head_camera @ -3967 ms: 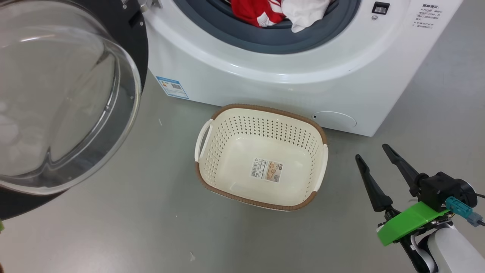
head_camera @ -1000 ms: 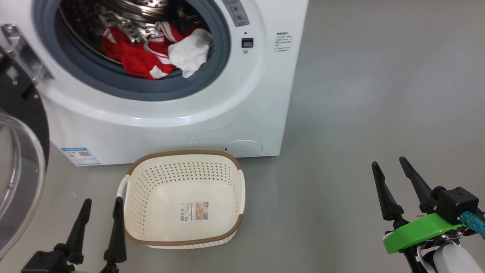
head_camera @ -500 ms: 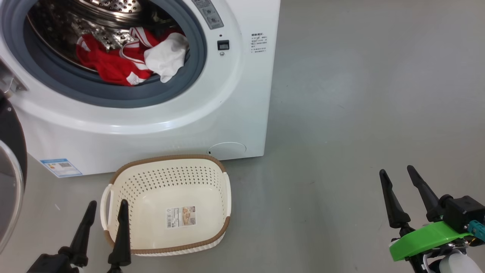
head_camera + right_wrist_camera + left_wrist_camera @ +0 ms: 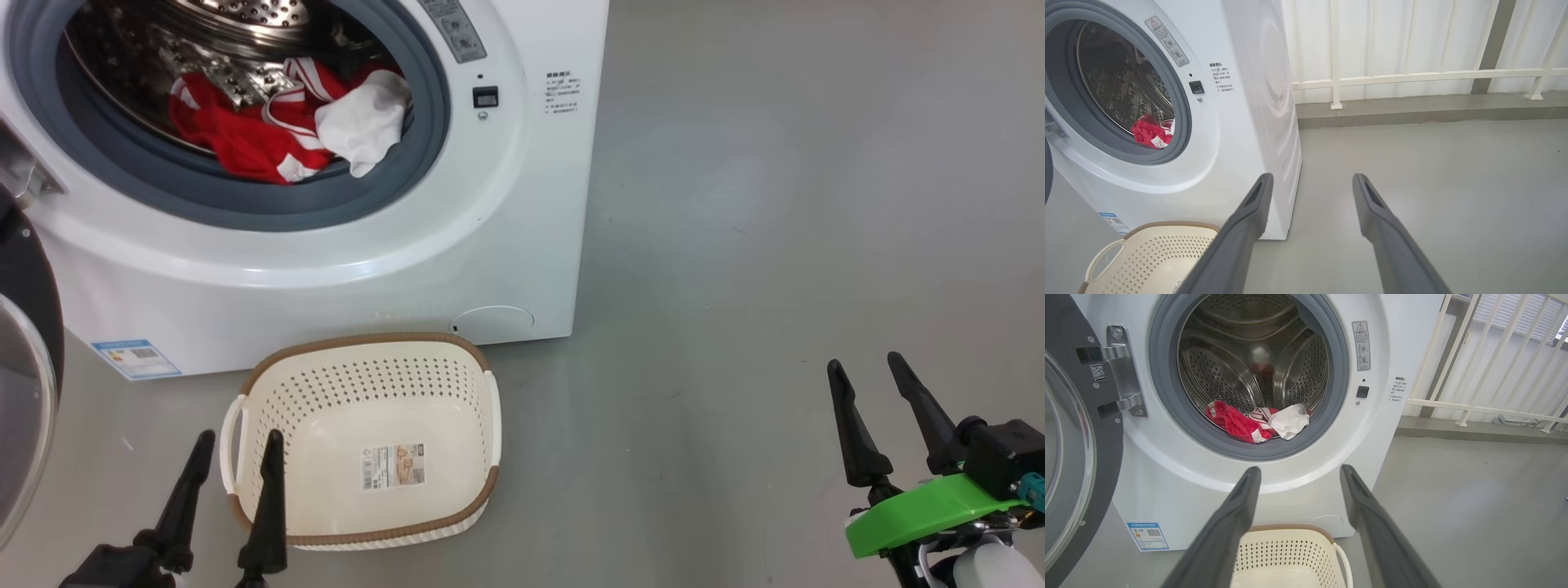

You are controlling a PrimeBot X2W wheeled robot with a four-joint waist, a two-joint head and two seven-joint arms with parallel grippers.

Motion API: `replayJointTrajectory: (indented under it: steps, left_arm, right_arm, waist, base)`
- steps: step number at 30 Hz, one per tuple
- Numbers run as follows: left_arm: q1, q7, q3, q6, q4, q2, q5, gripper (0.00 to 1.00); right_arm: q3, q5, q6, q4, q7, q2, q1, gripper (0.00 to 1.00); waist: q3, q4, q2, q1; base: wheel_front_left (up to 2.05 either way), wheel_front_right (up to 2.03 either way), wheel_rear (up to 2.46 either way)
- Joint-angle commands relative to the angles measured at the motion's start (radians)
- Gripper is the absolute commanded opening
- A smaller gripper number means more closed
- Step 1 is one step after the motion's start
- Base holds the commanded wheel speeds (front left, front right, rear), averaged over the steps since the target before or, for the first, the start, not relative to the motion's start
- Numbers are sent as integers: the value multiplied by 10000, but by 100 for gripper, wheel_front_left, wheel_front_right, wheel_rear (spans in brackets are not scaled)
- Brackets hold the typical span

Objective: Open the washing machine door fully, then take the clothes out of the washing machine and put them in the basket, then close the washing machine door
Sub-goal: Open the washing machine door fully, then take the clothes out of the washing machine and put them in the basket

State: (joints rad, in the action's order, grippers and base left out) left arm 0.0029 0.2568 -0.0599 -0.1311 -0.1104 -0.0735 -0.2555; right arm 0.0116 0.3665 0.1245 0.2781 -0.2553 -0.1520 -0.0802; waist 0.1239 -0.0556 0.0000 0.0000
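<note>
Head view: the washing machine (image 4: 457,245) stands with its mouth uncovered; the clothes (image 4: 269,139) lie heaped at the drum's front lip, red striped garments with a white cloth on their right; the washing machine door (image 4: 33,294) is swung out at the left edge and cut off there; the basket (image 4: 367,339) sits on the grey floor (image 4: 735,245) just before the machine, its bare bottom carrying a sticker (image 4: 394,466); the left end effector (image 4: 242,441) is at the lower left, fingers spread and gripping nothing, one finger overlapping the basket's left wall, contact impossible to judge; the right end effector (image 4: 864,363), likewise spread and unloaded, hangs well apart at the lower right.

Left wrist view: the door's metal hinge (image 4: 1122,371) and the perforated steel drum (image 4: 1229,371) show plainly; the basket shows by its far end alone, between the fingers.

Right wrist view: the grey gasket (image 4: 1183,110) hides most of the white cloth; a white railing (image 4: 1412,76) runs behind the machine.
</note>
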Motion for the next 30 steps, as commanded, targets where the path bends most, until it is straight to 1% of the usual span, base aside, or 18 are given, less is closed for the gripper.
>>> replayJointTrajectory:
  steps: [1,3,17,30]
  left_arm:
    - [-100,49,-262,4,294,-167,52,100]
    - [-105,49,-161,4,366,-253,165,100]
    - [-152,49,-90,4,470,-266,130,100]
    - [-281,49,-82,4,471,-348,50,100]
  right_arm:
    - [-193,-111,62,-266,-65,-103,56,100]
    - [-194,-105,62,-266,-65,-110,60,100]
    - [-208,-122,62,-271,-65,-111,40,100]
    - [-271,-132,62,-272,-65,-106,-55,100]
  waist:
    - [-20,15,0,0]
    - [-27,30,0,0]
    - [-10,109,0,0]
    - [139,145,0,0]
  base:
    - [0,0,0]
    - [0,0,0]
    - [4,-9,4]
    - [95,-117,22]
